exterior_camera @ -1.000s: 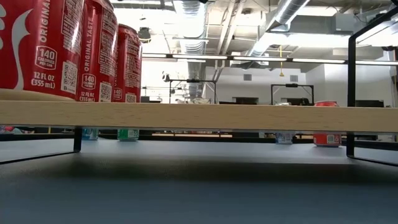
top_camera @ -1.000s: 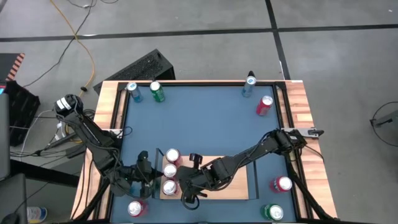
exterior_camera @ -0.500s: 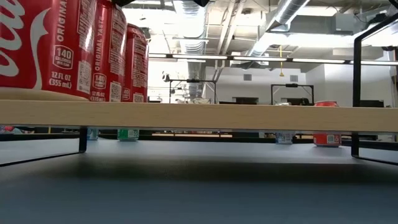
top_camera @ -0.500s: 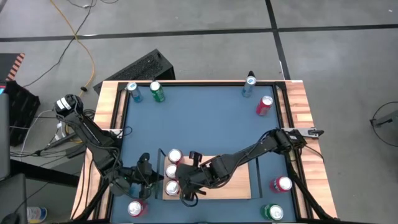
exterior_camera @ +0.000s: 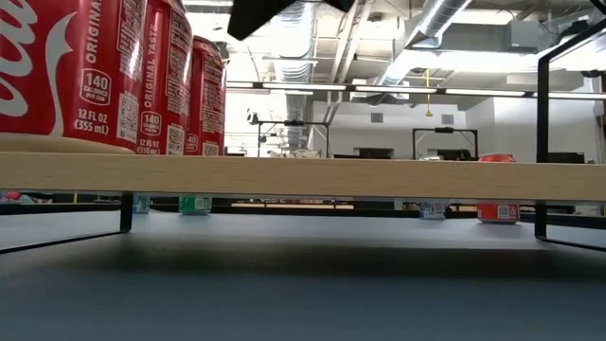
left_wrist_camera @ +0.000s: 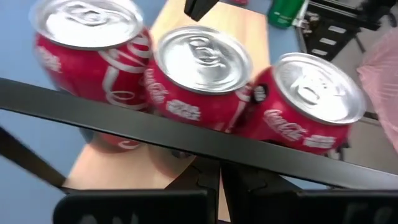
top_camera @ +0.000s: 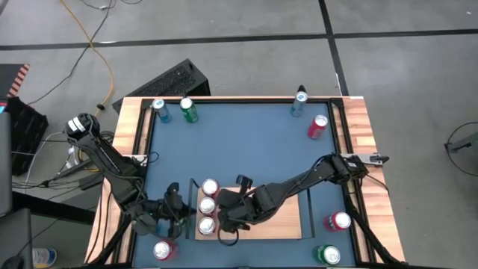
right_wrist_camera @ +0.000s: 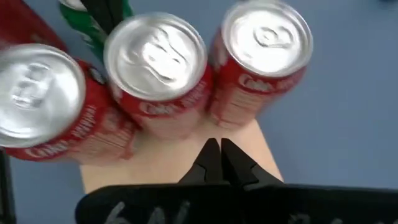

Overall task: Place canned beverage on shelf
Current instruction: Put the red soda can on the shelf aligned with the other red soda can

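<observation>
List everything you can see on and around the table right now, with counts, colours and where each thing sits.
Shelf: one, light wood, near edge of the table.
Cola cans on shelf: three, red, in a row at its left end.
Loose red cans: three, far right, near right, near left.
Green cans: three, far left, near right, under the left gripper.
Blue cans: two, far edge.
Table: one, blue, wood-edged.
Left gripper: shut, beside the shelf's left end.
Right gripper: shut, over the shelf by the row.

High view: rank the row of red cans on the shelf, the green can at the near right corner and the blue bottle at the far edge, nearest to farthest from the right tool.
1. The row of red cans, on the shelf, just left of the right tool.
2. The green can, near right corner.
3. The blue bottle, far edge, right of centre.
</observation>
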Controlling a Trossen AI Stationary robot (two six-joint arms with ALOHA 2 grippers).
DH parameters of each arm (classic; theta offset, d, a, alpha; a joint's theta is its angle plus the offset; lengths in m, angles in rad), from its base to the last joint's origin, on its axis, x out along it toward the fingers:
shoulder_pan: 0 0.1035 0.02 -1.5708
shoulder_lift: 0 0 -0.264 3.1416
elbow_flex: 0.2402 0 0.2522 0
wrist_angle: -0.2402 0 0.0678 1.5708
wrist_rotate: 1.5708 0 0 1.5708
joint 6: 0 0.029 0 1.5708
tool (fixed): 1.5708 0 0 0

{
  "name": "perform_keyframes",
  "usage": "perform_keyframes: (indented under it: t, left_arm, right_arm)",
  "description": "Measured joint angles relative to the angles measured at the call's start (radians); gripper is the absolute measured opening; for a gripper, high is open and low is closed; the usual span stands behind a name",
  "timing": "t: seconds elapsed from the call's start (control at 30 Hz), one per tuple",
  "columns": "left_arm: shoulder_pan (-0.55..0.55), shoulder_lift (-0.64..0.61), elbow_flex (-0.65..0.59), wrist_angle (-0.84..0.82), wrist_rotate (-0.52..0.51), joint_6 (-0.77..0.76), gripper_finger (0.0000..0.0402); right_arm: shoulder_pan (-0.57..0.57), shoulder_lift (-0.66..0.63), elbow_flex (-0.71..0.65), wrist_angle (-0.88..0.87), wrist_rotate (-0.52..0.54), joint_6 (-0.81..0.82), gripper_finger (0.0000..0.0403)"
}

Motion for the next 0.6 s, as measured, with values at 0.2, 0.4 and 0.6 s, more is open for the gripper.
perform_keyframes:
  t: [0.2,0.4,0.6]
  left_arm:
    - [0.002,0.0,0.0,-0.081,-0.04,-0.088,0.0]
    - [0.005,0.0,0.0,-0.089,-0.048,-0.106,0.0]
    - [0.005,0.0,0.0,-0.092,-0.052,-0.127,0.0]
  right_arm:
    - [-0.042,0.002,0.0,0.001,0.004,-0.038,0.0]
    - [-0.071,0.002,0.0,0.003,0.003,-0.115,0.0]
    - [-0.085,0.002,0.0,0.016,-0.001,-0.184,0.0]
